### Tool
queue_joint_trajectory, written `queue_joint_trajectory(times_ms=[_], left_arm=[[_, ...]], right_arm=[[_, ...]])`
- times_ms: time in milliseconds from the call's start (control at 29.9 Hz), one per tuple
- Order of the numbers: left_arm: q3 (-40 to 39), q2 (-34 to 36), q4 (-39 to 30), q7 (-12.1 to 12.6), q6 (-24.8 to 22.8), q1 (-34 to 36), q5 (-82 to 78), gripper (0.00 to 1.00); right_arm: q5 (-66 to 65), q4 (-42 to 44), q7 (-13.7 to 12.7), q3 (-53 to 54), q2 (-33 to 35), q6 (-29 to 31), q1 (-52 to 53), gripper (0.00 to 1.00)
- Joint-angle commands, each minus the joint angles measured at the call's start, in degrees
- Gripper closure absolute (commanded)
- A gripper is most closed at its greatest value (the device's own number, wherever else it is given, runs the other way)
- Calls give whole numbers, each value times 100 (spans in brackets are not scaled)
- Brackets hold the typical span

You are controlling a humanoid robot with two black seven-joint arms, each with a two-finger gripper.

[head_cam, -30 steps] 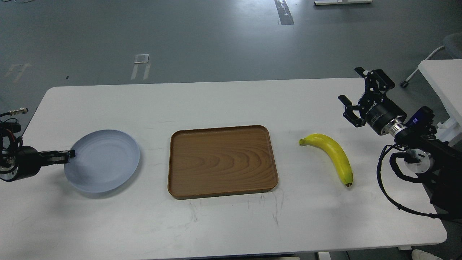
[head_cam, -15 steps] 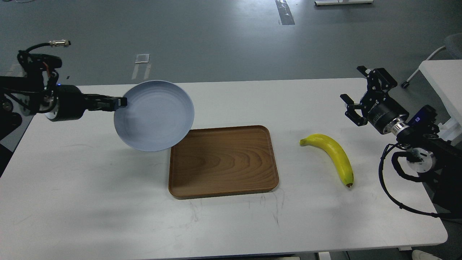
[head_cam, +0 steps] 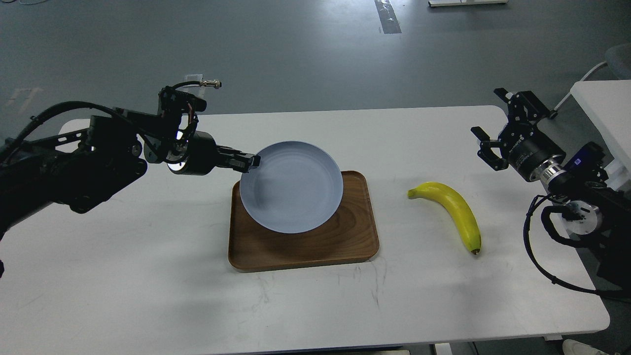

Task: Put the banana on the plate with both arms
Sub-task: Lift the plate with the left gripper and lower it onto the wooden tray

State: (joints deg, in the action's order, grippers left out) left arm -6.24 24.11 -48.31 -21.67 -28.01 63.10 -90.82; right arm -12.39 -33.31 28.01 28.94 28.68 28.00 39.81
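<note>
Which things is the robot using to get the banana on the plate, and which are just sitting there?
Using:
banana
plate, pinched by the left gripper
right gripper, open

Just there:
wooden tray
white table

Illumination is even, diffuse and overhead; focus is sharp throughout, with no motion blur. The table [head_cam: 148,296] shows mild glare, and soft shadows fall toward 6 o'clock beneath the plate [head_cam: 296,197].

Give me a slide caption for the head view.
Left gripper carries the plate over the tray; banana waits.
</note>
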Motion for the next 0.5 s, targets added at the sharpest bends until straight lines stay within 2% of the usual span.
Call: queue_joint_trajectory(times_ms=[0, 134, 468], left_arm=[[167, -319, 243, 31, 1, -25, 12, 100], [220, -539, 480, 101, 1, -78, 21, 100], [273, -741, 753, 101, 1, -184, 47, 100]], right_arm=[[0, 0, -1, 6, 15, 0, 0, 0], [0, 0, -1, 6, 24, 0, -9, 0], [0, 8, -1, -2, 15, 0, -17, 0]])
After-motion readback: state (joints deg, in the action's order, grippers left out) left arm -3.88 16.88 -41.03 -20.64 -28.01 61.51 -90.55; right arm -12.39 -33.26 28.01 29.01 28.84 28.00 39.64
